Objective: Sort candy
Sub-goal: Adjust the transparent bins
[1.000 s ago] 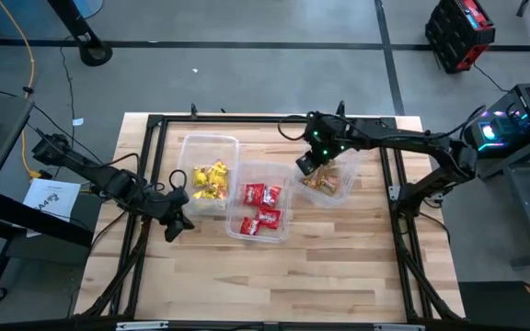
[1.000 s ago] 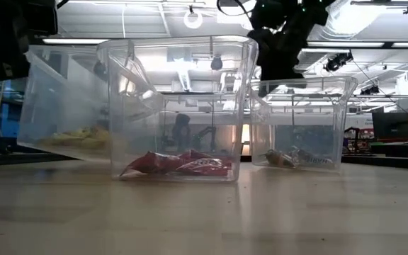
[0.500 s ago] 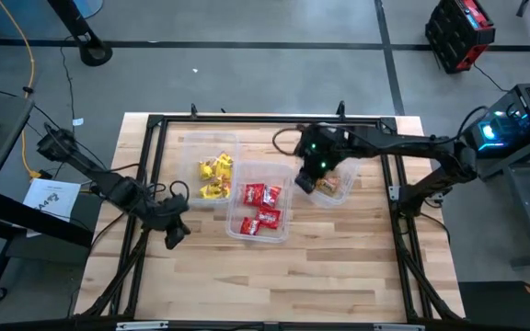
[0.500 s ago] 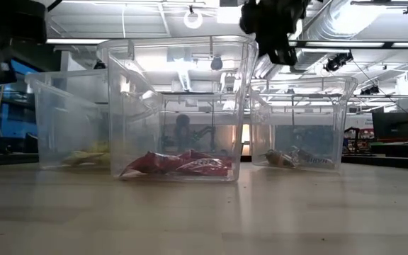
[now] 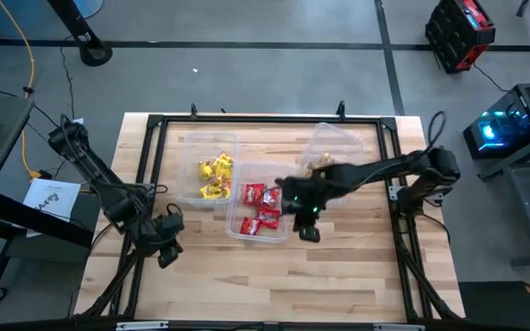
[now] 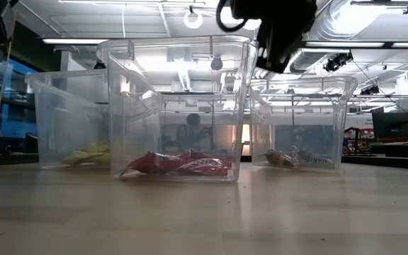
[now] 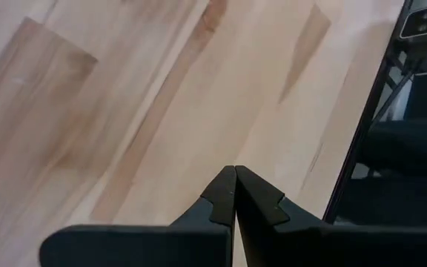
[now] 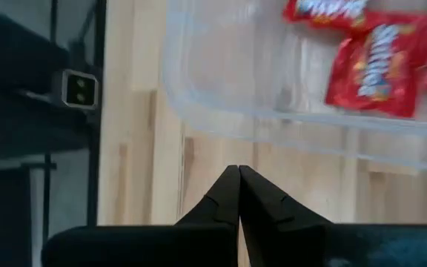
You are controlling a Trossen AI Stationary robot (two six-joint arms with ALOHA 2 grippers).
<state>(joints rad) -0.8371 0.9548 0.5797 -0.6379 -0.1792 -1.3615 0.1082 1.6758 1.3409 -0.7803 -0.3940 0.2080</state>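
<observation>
Three clear tubs are set on the worktop (image 5: 339,276) toward its far edge, and the candy is seen sorted among them. The yellow candy (image 5: 213,176) lies in the left tub (image 5: 188,147), nearest the far left corner. The red candy (image 5: 261,209) lies in the middle tub (image 5: 247,234), which stands a little nearer the front edge and touches the left tub. The brown-gold candy (image 5: 322,166) lies in the right tub (image 5: 343,138), toward the far right corner; most of it is covered by the right arm. In the low view the red packets (image 6: 179,164) are seen flat on the middle tub's floor, with the yellow ones (image 6: 83,152) and the brown-gold ones (image 6: 296,159) behind to either side. The right hand (image 5: 308,233) is held just beside the middle tub's front right corner, over bare wood, its fingers (image 8: 228,194) pressed together on nothing. The left hand (image 5: 165,256) is held near the worktop's left edge, well apart from the tubs, its fingers (image 7: 224,194) likewise together and empty above the wood.
</observation>
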